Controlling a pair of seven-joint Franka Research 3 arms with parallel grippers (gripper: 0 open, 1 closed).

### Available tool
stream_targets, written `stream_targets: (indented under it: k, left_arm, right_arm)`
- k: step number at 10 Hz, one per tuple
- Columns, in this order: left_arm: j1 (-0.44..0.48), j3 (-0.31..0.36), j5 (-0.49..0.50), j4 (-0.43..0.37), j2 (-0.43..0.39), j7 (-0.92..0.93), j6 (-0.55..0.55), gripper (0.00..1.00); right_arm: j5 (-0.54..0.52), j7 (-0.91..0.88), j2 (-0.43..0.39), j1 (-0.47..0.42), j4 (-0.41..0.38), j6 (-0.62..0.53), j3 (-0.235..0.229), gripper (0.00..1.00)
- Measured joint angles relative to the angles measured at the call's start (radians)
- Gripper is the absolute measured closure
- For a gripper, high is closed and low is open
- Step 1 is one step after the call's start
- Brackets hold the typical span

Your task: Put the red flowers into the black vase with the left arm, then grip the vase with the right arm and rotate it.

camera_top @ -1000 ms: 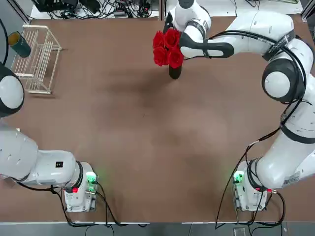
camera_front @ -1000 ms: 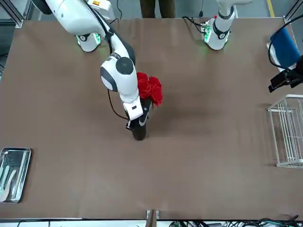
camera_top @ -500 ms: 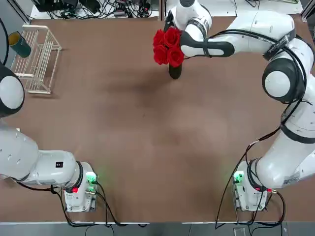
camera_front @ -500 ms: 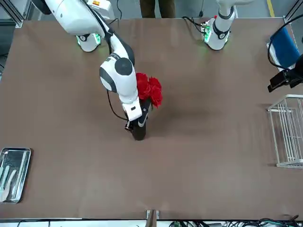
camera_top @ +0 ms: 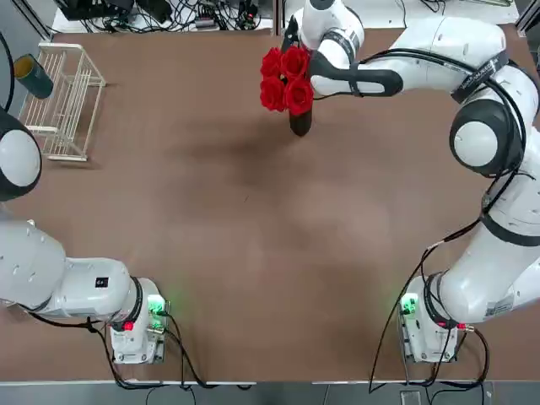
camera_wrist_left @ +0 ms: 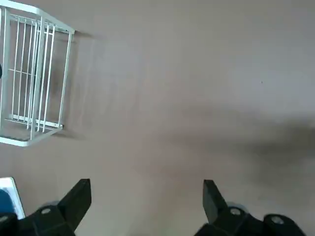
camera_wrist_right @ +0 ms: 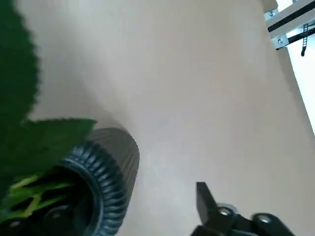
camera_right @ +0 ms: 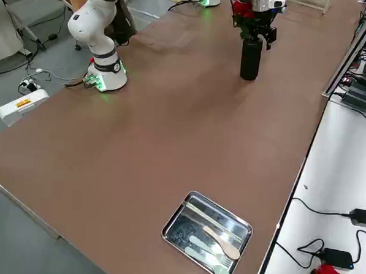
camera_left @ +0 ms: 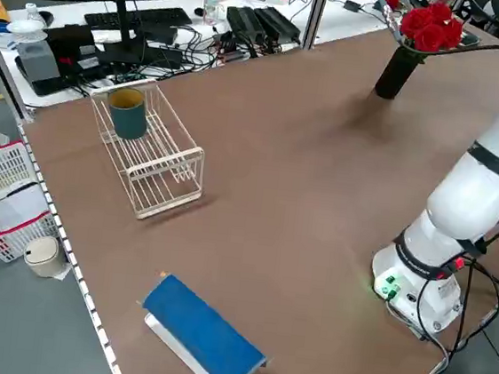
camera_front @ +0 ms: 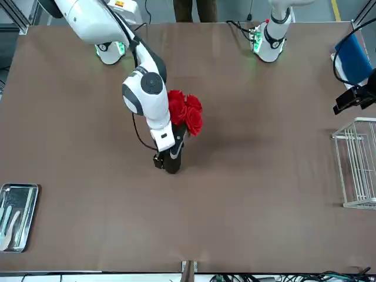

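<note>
The black vase is seen standing upright on the brown table, near the far edge and well away from both arm bases. The red flowers are held inside the vase, and the red heads are spread out wider than its round mouth. Green leaves are seen just above the ribbed rim in the right wrist view.

The right gripper is found right at the vase, up by its mouth. One finger is seen well apart from the vase wall, with bare table between them. The fingers are spread wide, so the vase is not squeezed by them.

The left gripper is kept far from the flowers, up over the table on the robot's left side. Its two fingers are spread wide apart and nothing is held between them.

A white wire rack is placed at the far left corner of the table, and a dark green cup is tucked inside it. A metal tray with spoons in it is set on the robot's right side of the table.
</note>
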Motion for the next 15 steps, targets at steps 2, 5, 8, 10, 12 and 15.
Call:
stream_targets:
  k: [2,5,8,10,12,15]
  left_arm:
    - [0.000,0.001,0.000,0.003,0.000,0.000,0.000,0.00]
    - [0.000,0.001,0.000,0.005,0.000,0.003,0.000,0.00]
    - [-0.008,-0.010,0.000,0.005,0.000,0.005,-0.001,0.00]
    - [-0.009,-0.018,0.000,0.005,0.000,0.005,-0.001,0.00]
    - [-0.007,-0.018,0.000,0.005,0.000,0.005,-0.002,0.00]
    - [-0.007,-0.018,0.000,0.005,0.000,0.005,-0.002,0.00]
  right_arm:
    - [0.013,0.000,0.000,0.000,0.000,0.000,0.000,0.00]
    - [0.015,0.000,0.000,-0.014,0.000,0.000,0.000,0.00]
    - [0.017,0.000,0.000,-0.032,0.000,0.000,0.000,0.00]
    - [0.065,-0.001,0.000,-0.034,0.001,0.000,0.002,0.00]
    - [0.097,-0.002,0.000,-0.035,0.005,0.000,0.002,0.00]
    - [0.099,-0.002,0.000,-0.036,0.007,0.000,0.002,0.00]
